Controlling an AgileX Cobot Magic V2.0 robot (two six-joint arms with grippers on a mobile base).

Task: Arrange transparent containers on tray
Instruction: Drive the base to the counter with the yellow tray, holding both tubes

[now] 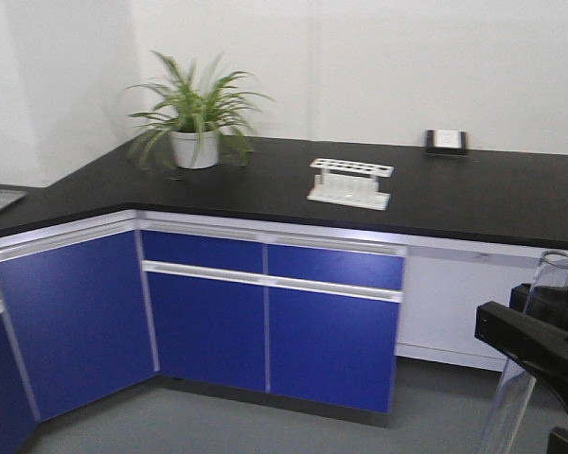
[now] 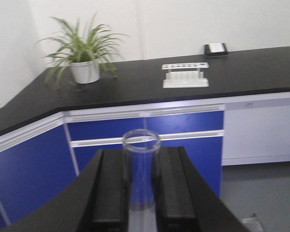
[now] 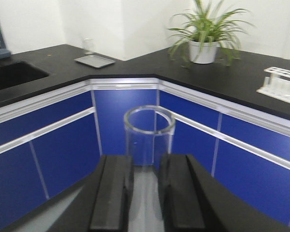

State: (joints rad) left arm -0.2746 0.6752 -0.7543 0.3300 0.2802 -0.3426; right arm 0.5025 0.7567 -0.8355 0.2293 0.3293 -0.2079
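Left fingers point(image 2: 111, 188) and right fingers point(image 3: 111, 193) each clamp a light, slick, probably brittle test tube point(image 2: 141, 164) below its rim.

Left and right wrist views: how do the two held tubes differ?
The tube in the left gripper looks narrower than the tube in the right gripper. The left tube's rim sits just past the fingertips; the right tube reaches farther beyond them. Both are clear, open-ended and clamped.
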